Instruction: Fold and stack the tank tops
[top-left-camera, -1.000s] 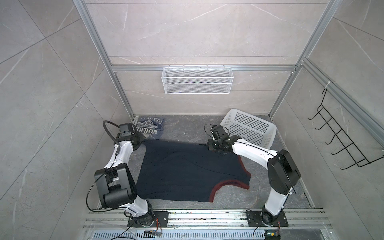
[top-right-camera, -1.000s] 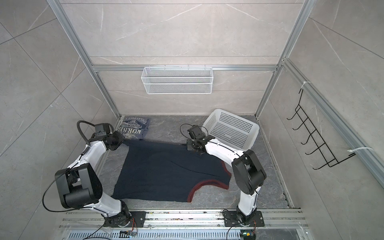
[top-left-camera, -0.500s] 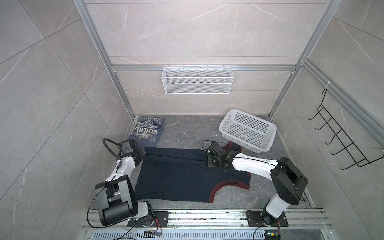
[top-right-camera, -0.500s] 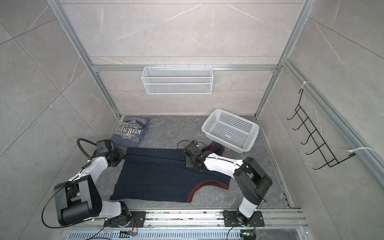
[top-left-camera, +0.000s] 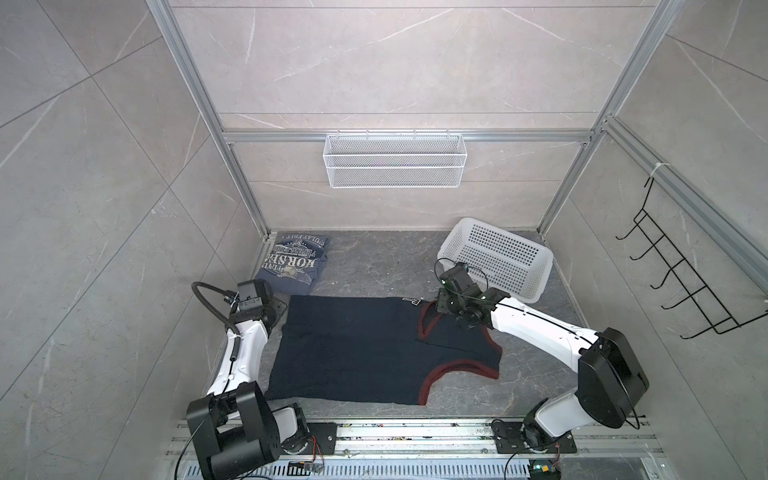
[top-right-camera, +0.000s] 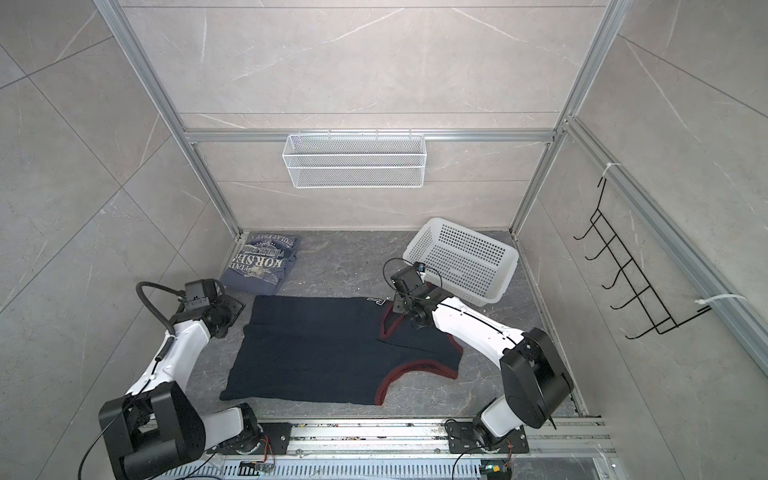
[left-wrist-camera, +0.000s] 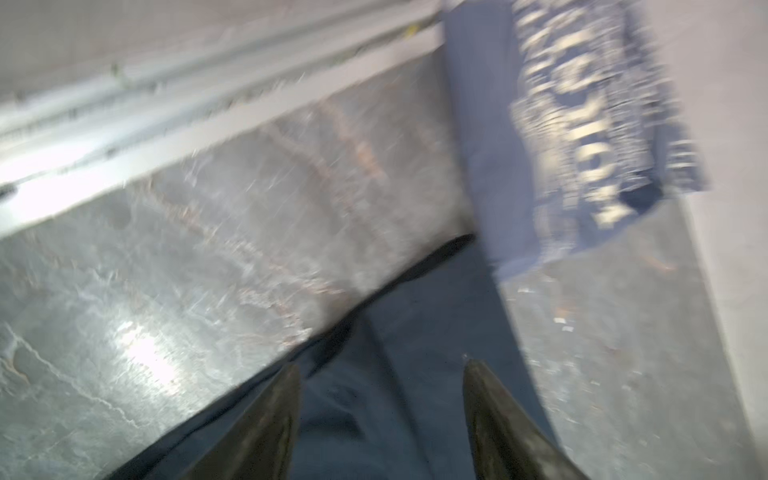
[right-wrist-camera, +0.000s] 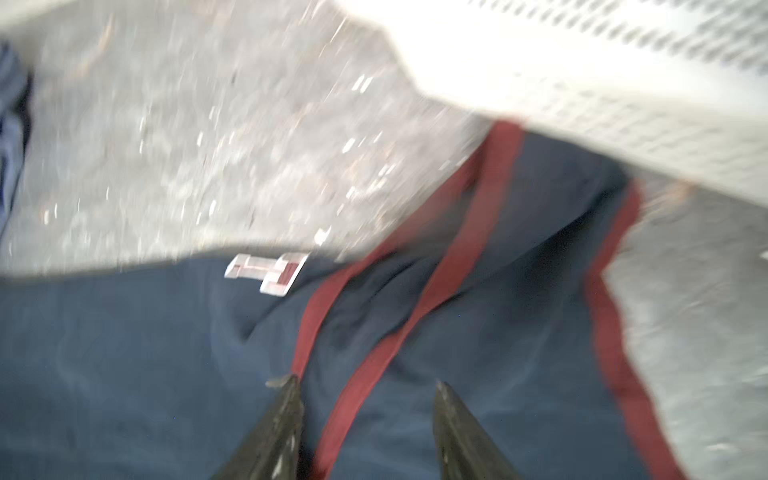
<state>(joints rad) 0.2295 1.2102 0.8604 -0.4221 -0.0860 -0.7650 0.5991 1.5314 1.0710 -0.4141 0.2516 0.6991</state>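
Observation:
The dark navy tank top with maroon trim lies spread on the grey table, with a crease near its far edge. The slate-blue tank top with white lettering lies folded at the back left. My left gripper is open just over the navy top's far left corner, with only cloth under its fingers. My right gripper is open over the far maroon-trimmed strap, holding nothing.
A white perforated basket stands at the back right, close behind my right gripper, and its wall overlaps the strap's end. A wire basket hangs on the back wall. A black hook rack is on the right wall.
Both grippers pulled the navy top's far edge toward the front, then opened and let it go. The top now lies free on the table.

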